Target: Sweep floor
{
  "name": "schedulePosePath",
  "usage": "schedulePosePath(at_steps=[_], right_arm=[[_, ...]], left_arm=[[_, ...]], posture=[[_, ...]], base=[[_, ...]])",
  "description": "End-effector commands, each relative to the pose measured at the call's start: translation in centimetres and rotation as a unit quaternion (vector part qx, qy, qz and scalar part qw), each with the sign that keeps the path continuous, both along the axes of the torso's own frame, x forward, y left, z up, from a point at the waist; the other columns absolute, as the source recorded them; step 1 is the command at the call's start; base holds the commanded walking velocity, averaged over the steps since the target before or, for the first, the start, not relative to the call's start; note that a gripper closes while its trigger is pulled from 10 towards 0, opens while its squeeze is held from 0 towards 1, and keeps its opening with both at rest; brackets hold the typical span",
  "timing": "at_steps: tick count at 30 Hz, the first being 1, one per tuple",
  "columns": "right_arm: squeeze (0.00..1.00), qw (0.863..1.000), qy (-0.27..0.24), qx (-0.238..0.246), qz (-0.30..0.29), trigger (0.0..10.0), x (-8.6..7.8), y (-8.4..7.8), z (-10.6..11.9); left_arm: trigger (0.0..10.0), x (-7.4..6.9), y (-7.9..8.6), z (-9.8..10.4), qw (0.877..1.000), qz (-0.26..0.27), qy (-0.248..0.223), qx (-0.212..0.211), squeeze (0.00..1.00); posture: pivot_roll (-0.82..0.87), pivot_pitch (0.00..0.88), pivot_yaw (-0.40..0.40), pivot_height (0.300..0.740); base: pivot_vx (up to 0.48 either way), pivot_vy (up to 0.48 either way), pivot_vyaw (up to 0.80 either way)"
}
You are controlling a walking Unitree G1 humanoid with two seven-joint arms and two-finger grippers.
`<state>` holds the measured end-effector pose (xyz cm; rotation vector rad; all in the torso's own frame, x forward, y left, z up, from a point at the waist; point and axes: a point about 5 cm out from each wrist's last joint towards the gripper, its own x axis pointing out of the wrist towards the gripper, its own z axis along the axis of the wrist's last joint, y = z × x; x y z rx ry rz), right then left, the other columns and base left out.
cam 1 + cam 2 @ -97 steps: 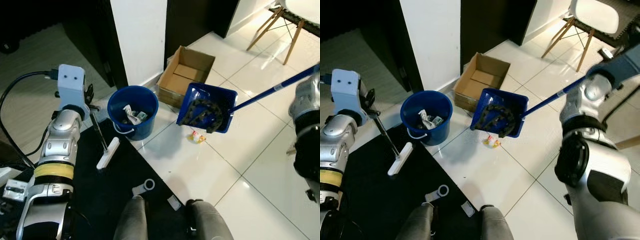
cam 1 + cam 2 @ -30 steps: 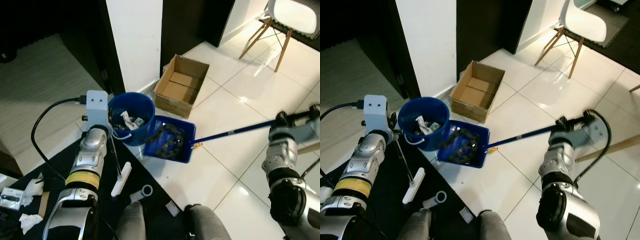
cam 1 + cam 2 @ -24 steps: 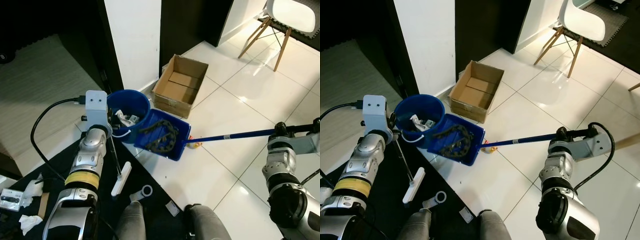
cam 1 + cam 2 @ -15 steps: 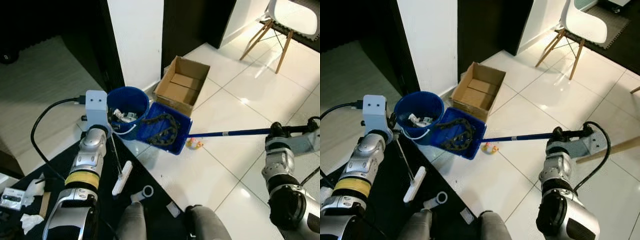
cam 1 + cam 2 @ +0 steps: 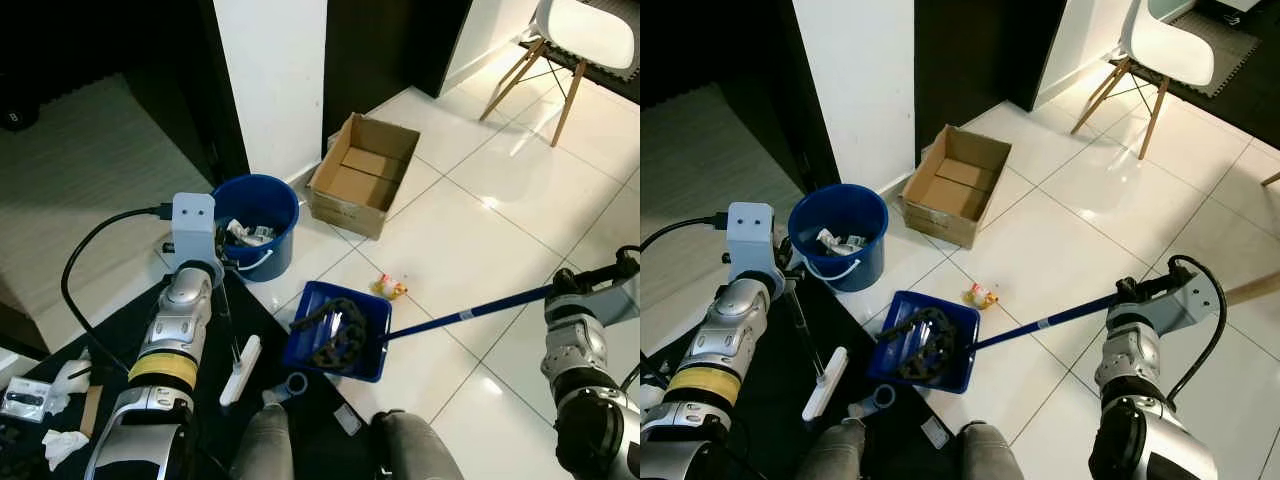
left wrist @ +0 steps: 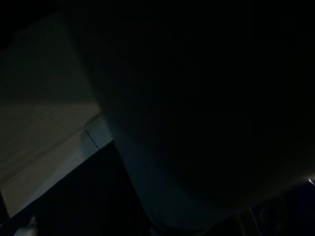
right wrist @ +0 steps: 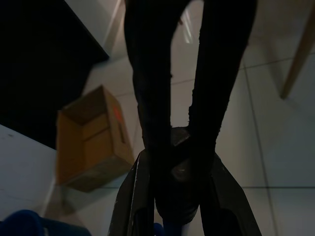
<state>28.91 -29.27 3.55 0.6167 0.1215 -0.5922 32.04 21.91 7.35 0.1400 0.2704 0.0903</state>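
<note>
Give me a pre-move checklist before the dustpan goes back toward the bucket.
1. Right gripper closed on the blue dustpan handle: ok.
2. Black chain-like debris inside the blue plastic dustpan: ok.
3. Round blue bucket upright with an open top: ok.
4. Small yellow toy swept up: not ok, it lies on the white tile beside the dustpan.
5. Left gripper's hold on the thin broom stick: cannot tell, the left wrist view is too dark.

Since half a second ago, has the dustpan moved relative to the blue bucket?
Yes. The dustpan was up against the blue bucket rim; now it sits apart from the bucket, lower and nearer the robot's feet, with the black chain still in it.
</note>
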Motion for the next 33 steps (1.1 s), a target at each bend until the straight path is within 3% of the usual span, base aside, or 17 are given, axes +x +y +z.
schedulePosePath(at_steps=[1, 10, 26, 33], right_arm=[[0.0, 0.999, -0.042, 0.001, -0.007, 10.0, 0.8, -0.5, 1.5], [0.0, 0.999, -0.032, -0.023, 0.028, 10.0, 1.1, 0.4, 1.4], [0.0, 0.999, -0.023, -0.02, 0.028, 10.0, 0.8, 0.8, 0.9], [0.0, 0.999, -0.022, -0.017, 0.029, 10.0, 0.7, 1.0, 0.6]], left_arm=[[10.0, 0.2, -0.6, 0.1, 1.0, -0.005, -0.005, 0.0, 0.0], [10.0, 0.1, -0.7, -0.1, 1.0, -0.004, -0.001, -0.005, 0.0], [10.0, 0.2, -0.7, -0.2, 1.0, -0.011, 0.006, -0.006, 0.0], [10.0, 0.3, -0.7, -0.1, 1.0, -0.016, 0.005, -0.003, 0.0]], posture=[[0.04, 0.052, -0.021, 0.74], [0.03, 0.053, -0.021, 0.74], [0.03, 0.051, -0.013, 0.74], [0.04, 0.046, -0.009, 0.74]], base=[[0.0, 0.0, 0.0], [0.0, 0.0, 0.0], [0.0, 0.0, 0.0], [-0.32, 0.0, 0.0]])
